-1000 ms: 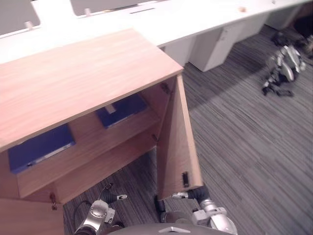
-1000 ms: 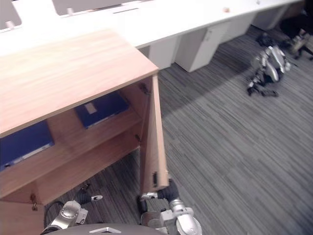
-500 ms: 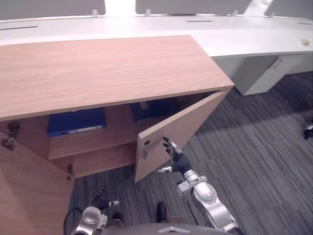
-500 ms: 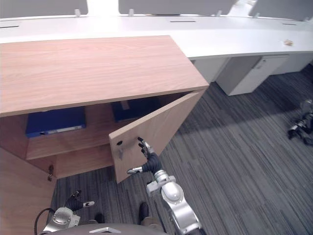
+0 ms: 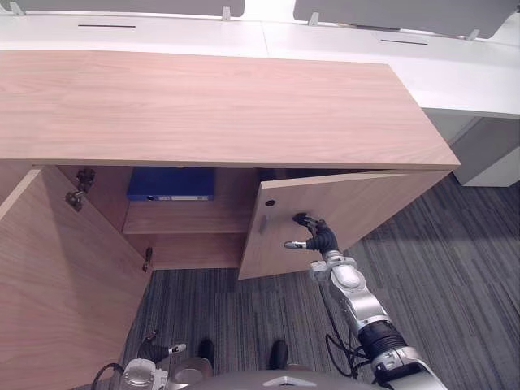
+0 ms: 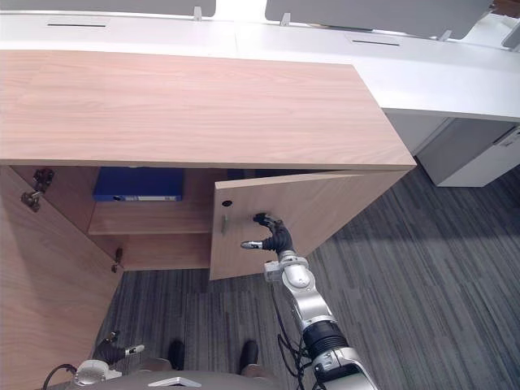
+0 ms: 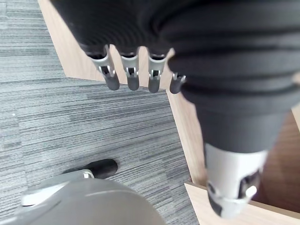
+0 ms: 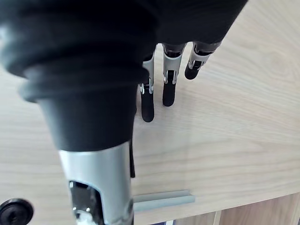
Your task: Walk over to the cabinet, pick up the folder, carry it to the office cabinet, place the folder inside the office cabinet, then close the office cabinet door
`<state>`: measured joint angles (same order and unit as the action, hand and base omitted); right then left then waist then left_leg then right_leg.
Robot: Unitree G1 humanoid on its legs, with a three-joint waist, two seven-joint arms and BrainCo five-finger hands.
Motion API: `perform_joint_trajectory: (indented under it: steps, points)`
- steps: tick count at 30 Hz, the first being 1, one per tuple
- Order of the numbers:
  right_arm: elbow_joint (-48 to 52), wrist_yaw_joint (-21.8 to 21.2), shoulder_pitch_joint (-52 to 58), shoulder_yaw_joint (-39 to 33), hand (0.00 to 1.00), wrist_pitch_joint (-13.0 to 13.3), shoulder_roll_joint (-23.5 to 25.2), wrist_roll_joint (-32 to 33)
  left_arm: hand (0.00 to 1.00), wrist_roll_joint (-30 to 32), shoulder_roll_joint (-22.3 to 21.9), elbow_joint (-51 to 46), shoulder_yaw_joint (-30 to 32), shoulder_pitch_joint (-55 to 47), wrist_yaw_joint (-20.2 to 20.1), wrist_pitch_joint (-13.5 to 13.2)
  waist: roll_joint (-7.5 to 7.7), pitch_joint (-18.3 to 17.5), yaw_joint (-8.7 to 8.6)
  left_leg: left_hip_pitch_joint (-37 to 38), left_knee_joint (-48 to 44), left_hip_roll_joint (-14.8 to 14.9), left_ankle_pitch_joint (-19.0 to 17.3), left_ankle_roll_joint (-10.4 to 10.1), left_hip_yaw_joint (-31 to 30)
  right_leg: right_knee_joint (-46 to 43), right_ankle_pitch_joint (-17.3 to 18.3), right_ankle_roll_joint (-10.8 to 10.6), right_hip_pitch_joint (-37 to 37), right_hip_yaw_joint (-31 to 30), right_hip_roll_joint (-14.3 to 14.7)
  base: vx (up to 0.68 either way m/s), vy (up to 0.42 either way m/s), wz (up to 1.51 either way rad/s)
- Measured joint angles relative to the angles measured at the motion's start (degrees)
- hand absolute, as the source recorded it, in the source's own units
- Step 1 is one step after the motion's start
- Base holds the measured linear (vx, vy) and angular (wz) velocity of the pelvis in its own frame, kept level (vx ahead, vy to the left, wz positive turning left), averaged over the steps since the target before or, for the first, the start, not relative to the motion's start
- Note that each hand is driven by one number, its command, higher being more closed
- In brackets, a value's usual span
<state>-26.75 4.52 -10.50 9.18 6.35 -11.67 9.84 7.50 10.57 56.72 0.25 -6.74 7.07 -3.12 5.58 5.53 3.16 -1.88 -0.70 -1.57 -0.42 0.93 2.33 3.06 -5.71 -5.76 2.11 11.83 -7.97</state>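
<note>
The wooden office cabinet (image 5: pixel 211 106) stands before me with both doors off the frame. A blue folder (image 5: pixel 171 184) lies flat on its upper shelf. The right door (image 5: pixel 366 211) is swung most of the way in, and my right hand (image 5: pixel 317 237) rests against its outer face, open, beside the small metal handle (image 5: pixel 262 223). Its straight fingers (image 8: pixel 168 89) touch the wood in the right wrist view. The left door (image 5: pixel 57 276) stands wide open at the left. My left hand (image 5: pixel 150 363) hangs low over the carpet, open and holding nothing, its fingers (image 7: pixel 133 77) relaxed.
A long white desk (image 5: pixel 325 32) with grey dividers runs behind the cabinet. A white pedestal unit (image 5: pixel 496 154) stands at the right. Grey striped carpet (image 5: pixel 455 276) covers the floor in front and to the right.
The camera has shifted. The right door has swung further towards shut with my right hand on it, and now hides the second folder behind it. The left hand still hangs low.
</note>
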Motion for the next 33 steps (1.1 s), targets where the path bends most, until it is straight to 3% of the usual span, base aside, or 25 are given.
perform_joint_trajectory:
  steps: [9,12,21,24,30,33]
  points:
    - [-7.13,1.18,10.09,-5.15,0.0,-0.58,3.34,-4.31,0.0,-0.62,-1.19,-0.03,2.0,-0.25,0.1,0.0,-0.58,0.02,-0.52,2.11,3.36,0.08,2.01,-0.14,-0.88,-1.15,1.21,0.62,-0.48,0.83,0.05,-0.03,-0.01,0.05]
    - [-11.32,1.28,13.7,-6.82,0.0,-1.03,4.74,-6.37,0.0,-0.67,-1.6,0.04,2.09,-0.87,0.19,0.01,-1.15,-0.23,-1.46,4.05,5.13,0.08,2.62,-0.26,-0.79,-1.4,1.51,0.31,-1.42,0.71,0.02,0.0,0.0,0.0]
    - [-20.36,2.57,15.97,-11.83,0.0,-1.76,6.76,-8.06,0.0,-4.77,-2.46,0.05,3.87,-1.27,1.6,0.04,-2.11,-0.49,-2.41,4.75,5.14,-0.07,2.68,-0.45,-0.96,-2.44,1.9,-0.09,-1.94,0.82,-0.32,-0.03,0.0,0.02]
    - [-22.22,4.01,15.52,-13.39,0.0,-1.82,6.76,-8.02,0.0,-6.33,-2.76,0.04,4.1,-1.15,2.46,0.04,-2.77,-0.27,-3.03,3.66,5.17,-0.13,3.15,-0.53,-2.61,-6.84,5.35,-0.3,0.21,-0.33,-0.55,-0.05,-0.012,0.27]
    - [-24.34,4.87,15.24,-15.26,0.0,-2.81,7.49,-7.93,0.0,-8.47,-4.34,-0.04,7.05,-1.02,3.04,-0.16,-3.68,-0.24,-2.92,1.27,5.16,-0.64,4.77,-0.44,-8.39,-6.31,6.75,-0.14,-0.43,0.15,0.39,0.02,-0.021,0.51]
    - [-24.68,5.93,14.53,-16.74,0.0,-2.82,8.93,-7.89,0.0,-10.33,-6.23,-1.92,10.7,-1.03,3.84,-0.28,-4.17,0.74,-1.94,0.55,5.11,-1.02,5.89,-0.81,-12.94,-7.11,7.94,0.8,-2.18,3.28,0.46,0.05,-0.022,0.85]
